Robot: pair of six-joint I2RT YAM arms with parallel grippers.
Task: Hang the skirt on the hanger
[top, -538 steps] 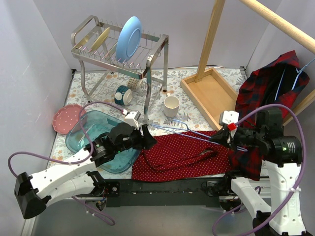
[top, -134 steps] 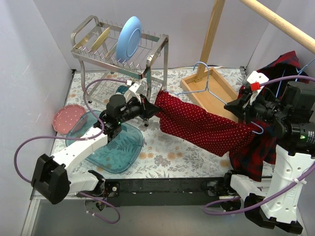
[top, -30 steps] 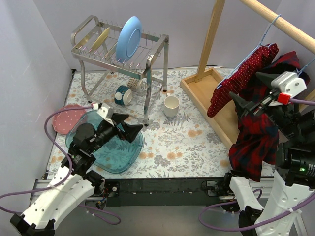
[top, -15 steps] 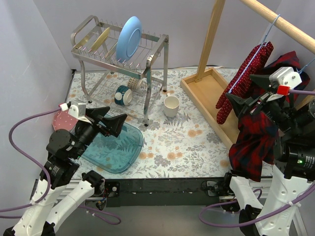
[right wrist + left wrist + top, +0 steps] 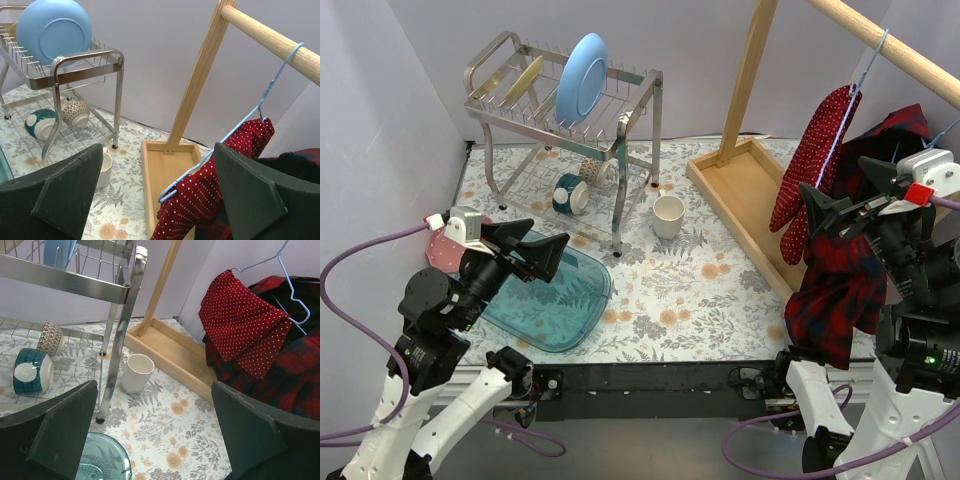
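The skirt [image 5: 810,180], bright red with white dots, hangs folded over a light-blue wire hanger [image 5: 847,100] whose hook sits over the wooden rail [image 5: 905,58]. The left wrist view shows the skirt [image 5: 242,327] and hanger [image 5: 287,287] at upper right. In the right wrist view the skirt [image 5: 210,200] droops from the hanger [image 5: 235,131]. My right gripper [image 5: 837,180] is open just right of the skirt, holding nothing. My left gripper [image 5: 532,252] is open above the teal dish, far from the skirt and holding nothing.
A dark plaid shirt [image 5: 845,290] hangs behind and below the skirt. The rail's post stands in a wooden tray [image 5: 745,195]. A metal dish rack [image 5: 565,105] holds a blue plate [image 5: 582,78]. A white mug [image 5: 668,215], teal glass dish [image 5: 555,300] and pink plate [image 5: 442,247] lie on the floral mat.
The skirt on its hanger now hangs from the rail. My right gripper drew back to the right. My left arm pulled back to the left.
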